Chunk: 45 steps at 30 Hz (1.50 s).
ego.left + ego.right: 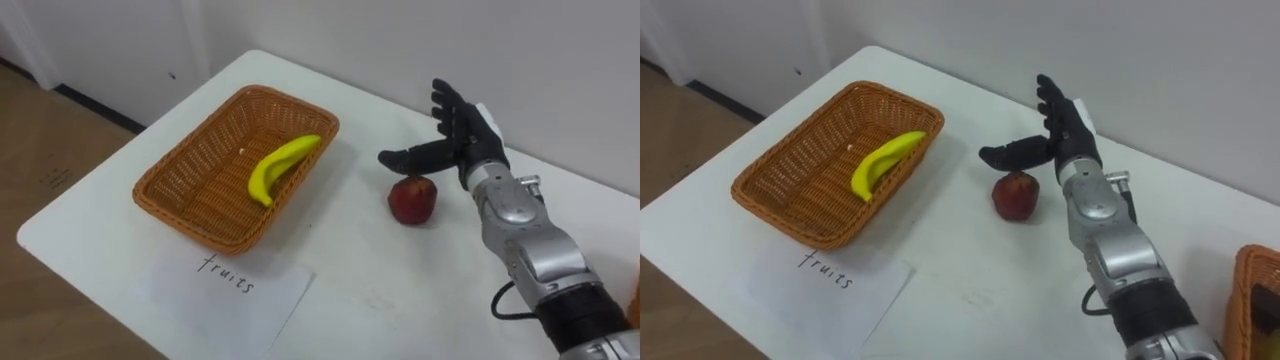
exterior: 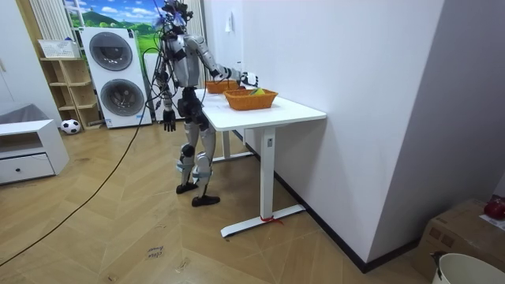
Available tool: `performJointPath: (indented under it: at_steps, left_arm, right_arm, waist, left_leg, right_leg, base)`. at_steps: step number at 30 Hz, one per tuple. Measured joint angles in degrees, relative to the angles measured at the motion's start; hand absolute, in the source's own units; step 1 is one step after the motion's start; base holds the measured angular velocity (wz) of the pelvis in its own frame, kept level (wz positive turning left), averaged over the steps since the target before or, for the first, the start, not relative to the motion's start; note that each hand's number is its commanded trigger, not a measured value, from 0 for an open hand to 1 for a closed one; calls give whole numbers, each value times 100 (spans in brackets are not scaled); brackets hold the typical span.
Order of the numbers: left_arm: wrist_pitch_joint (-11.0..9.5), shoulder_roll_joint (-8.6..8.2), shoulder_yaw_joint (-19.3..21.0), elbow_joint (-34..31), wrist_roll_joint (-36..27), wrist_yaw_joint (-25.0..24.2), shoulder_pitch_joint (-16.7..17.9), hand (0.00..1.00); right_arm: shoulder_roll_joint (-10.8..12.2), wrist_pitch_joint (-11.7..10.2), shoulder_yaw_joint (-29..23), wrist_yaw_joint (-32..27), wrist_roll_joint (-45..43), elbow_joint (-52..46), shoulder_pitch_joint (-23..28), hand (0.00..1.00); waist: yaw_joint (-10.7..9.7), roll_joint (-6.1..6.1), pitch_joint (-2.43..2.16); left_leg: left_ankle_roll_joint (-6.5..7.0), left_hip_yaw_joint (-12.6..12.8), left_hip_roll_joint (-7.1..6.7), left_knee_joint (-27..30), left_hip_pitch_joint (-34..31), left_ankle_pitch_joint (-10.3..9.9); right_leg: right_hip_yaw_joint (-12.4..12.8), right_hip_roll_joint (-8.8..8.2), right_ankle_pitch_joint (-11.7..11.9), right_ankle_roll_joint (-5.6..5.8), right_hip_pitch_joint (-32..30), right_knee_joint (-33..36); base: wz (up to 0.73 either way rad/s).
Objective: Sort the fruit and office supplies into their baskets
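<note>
A red apple (image 1: 411,200) lies on the white table (image 1: 350,290) just right of the wicker fruit basket (image 1: 172,201). A yellow banana (image 1: 280,166) rests inside that basket. My right hand (image 1: 458,133) hovers open just above and behind the apple, thumb stretched to the left over it, fingers straight and not touching it. In the room view I stand at the table's long side, right arm reaching over it, while my left hand (image 2: 168,122) hangs relaxed at my side.
A paper label (image 1: 232,288) lies in front of the fruit basket near the table's front edge. A second wicker basket (image 1: 1256,300) shows at the far right. A white wall runs close behind the table. Washing machines (image 2: 114,75) stand behind me.
</note>
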Motion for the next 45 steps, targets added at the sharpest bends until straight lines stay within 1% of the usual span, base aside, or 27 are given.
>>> performJointPath:
  at_steps: [5,10,13,15,19,20,22,28,34,45]
  left_arm:
    - [-11,-18,1,-1,-8,-22,4,0]
    - [-44,-28,-1,6,-12,-21,24,0]
    - [-134,-28,-2,25,-14,-21,28,0]
    - [-164,-29,-3,53,-14,-20,28,0]
    - [-218,-29,-3,84,-14,-20,28,0]
    - [-223,-29,-3,100,-13,-20,27,0]
    - [-224,-29,-2,103,-14,-22,28,0]
    - [-229,-29,-3,109,-13,-34,28,0]
    - [-229,-29,-3,112,-12,-58,28,0]
    - [-226,-33,-3,112,-13,-132,28,0]
  right_arm:
    - [11,-1,-1,229,-34,-1,338,0]
    - [22,-3,-1,342,-120,0,477,0]
    - [45,-19,0,379,-207,4,486,0]
    - [46,-117,1,415,-210,78,488,0]
    - [50,-124,1,422,-226,94,541,0]
    - [53,-128,1,424,-227,94,549,0]
    - [54,-135,1,424,-231,94,554,0]
    - [61,-247,2,521,-465,141,629,0]
    - [77,-249,2,605,-675,175,630,0]
    - [80,-251,3,603,-678,175,664,0]
  waist:
    - [-2,28,-8]
    - [-50,44,-1]
    - [-104,51,3]
    - [-124,56,6]
    - [-130,61,8]
    - [-131,63,8]
    - [-140,62,7]
    - [-143,43,-5]
    - [-142,21,-19]
    - [-140,7,-28]
  left_leg:
    - [-1,55,21,5,8,0]
    - [-1,71,22,7,7,-1]
    - [-1,78,21,6,8,-1]
    - [-1,88,22,6,11,-1]
    - [-1,100,29,2,9,-1]
    - [-1,101,55,1,9,-1]
    - [-2,104,52,1,8,-1]
    - [-2,107,47,1,5,-1]
    - [-2,107,43,3,5,-1]
    - [-2,107,46,2,5,-2]
  right_leg:
    - [1,14,4,-7,0,10]
    - [3,10,6,-10,-7,16]
    - [4,9,6,-10,-7,14]
    - [6,9,6,-10,-6,13]
    - [4,9,6,-10,-8,11]
    - [3,9,6,-10,-8,11]
    - [-1,11,6,-10,-8,9]
    - [0,12,6,-10,-7,10]
    - [-2,14,6,-10,-5,9]
    - [-2,13,6,-10,-6,10]
  base:
    - [0]
    - [0]
    - [0]
    - [0]
    - [0]
    - [0]
    - [0]
    - [0]
    - [0]
    - [0]
